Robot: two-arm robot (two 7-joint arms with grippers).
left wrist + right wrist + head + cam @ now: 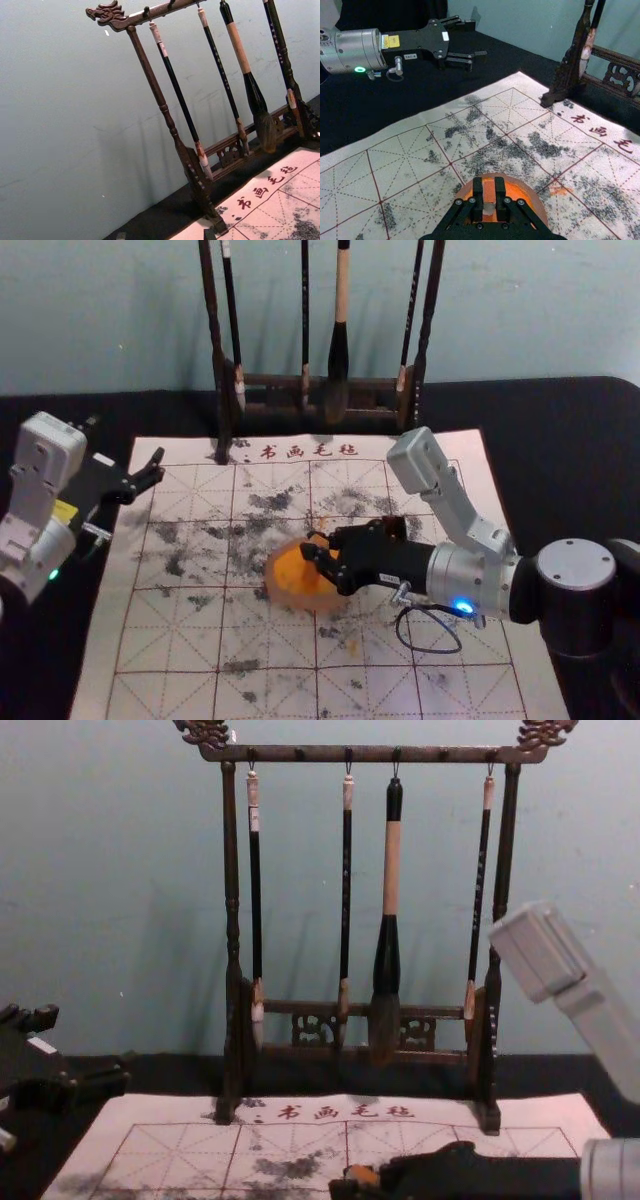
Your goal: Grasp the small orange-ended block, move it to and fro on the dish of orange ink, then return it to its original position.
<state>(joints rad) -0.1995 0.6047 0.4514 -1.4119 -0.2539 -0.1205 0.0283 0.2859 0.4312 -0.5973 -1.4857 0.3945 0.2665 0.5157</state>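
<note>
Mat (pixel 170 680) before you on table (pixel 560 420); dish (pixel 300 602) on mat, block (pixel 489 192) at dish in your right gripper (pixel 313 543); your left gripper (pixel 158 468) by mat's far left corner; rack (pixel 231 890) behind dish, feet on mat's far edge, four brushes (pixel 255 900) hanging in it, wall (pixel 110 850) behind

Right claw (pixel 316 544) black; block (pixel 489 190) in it orange; dish (pixel 540 212) below pink-rimmed; mat (pixel 535 680) around whitish, red grid, black blotches.
</note>
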